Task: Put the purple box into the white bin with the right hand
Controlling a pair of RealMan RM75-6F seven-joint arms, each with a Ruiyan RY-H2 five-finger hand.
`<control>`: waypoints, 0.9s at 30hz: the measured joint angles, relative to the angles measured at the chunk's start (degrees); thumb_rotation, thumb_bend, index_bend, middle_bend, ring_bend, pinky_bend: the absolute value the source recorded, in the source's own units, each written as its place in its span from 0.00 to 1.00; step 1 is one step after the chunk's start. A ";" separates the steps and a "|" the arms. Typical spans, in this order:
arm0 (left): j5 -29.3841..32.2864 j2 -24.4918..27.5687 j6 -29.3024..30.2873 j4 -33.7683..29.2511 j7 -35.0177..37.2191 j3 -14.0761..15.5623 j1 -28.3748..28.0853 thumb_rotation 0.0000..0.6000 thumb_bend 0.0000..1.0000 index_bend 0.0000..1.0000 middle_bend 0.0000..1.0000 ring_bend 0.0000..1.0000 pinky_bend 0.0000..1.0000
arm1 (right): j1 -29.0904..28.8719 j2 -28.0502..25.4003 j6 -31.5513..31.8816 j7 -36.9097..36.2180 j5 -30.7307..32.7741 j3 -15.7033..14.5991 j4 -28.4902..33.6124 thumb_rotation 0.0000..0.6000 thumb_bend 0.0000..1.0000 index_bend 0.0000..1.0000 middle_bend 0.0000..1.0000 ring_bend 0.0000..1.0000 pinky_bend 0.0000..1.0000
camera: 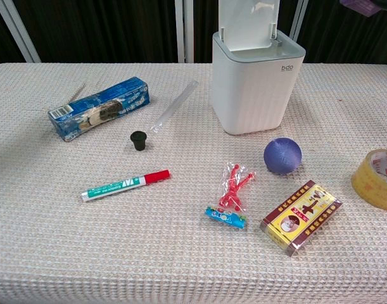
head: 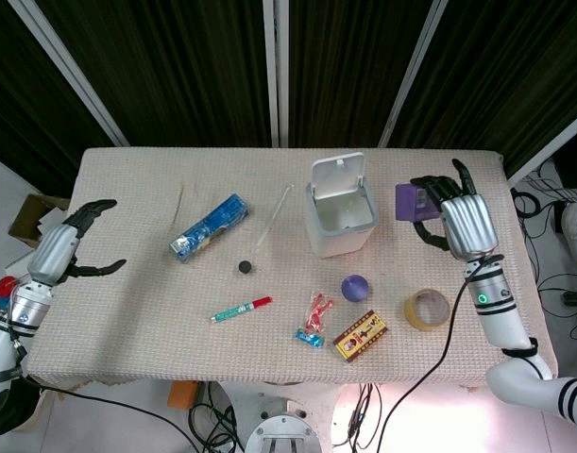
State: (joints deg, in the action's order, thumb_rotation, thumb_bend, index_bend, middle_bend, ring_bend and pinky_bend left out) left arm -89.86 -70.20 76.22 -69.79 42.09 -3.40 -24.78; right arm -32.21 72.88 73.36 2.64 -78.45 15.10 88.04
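Note:
My right hand (head: 455, 219) holds the purple box (head: 411, 199) in the air, to the right of the white bin (head: 342, 209) and above the level of its rim. In the chest view only a corner of the purple box (camera: 360, 6) shows at the top edge, above and right of the white bin (camera: 258, 85). The bin's lid stands open at the back. My left hand (head: 66, 251) hovers open at the table's left edge, holding nothing.
On the table lie a blue biscuit pack (head: 209, 227), a clear tube (head: 274, 214), a black cap (head: 244, 268), a red-capped marker (head: 241, 308), red candy (head: 318, 310), a purple ball (head: 355, 287), a patterned box (head: 360, 336) and a tape roll (head: 427, 309).

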 measured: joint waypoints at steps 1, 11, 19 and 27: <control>0.03 -0.06 -0.04 0.10 0.20 0.03 0.03 0.78 0.18 0.12 0.13 0.12 0.23 | -0.34 0.98 -0.06 0.89 0.23 0.27 0.15 1.00 0.34 0.65 0.63 0.25 0.00; 0.65 -0.33 -0.13 2.27 2.13 0.28 0.76 0.78 0.18 0.12 0.13 0.12 0.23 | -4.18 12.85 -1.35 7.66 4.25 1.78 -4.14 1.00 0.34 0.58 0.56 0.18 0.00; 0.99 -1.80 -0.71 5.92 4.44 0.53 1.05 0.78 0.18 0.11 0.13 0.12 0.23 | -5.75 17.20 -1.77 7.99 6.47 3.02 -5.67 1.00 0.29 0.23 0.24 0.00 0.00; 0.82 -2.35 -0.42 7.64 5.53 0.74 1.38 0.78 0.18 0.11 0.13 0.12 0.23 | -6.18 16.69 -3.55 7.09 6.61 2.79 -4.38 1.00 0.13 0.00 0.00 0.00 0.00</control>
State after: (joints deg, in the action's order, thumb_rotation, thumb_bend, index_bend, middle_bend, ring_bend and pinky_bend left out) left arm -89.03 -72.55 75.80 -62.15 47.62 -2.66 -23.40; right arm -38.39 89.58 69.81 9.73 -71.84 17.89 83.66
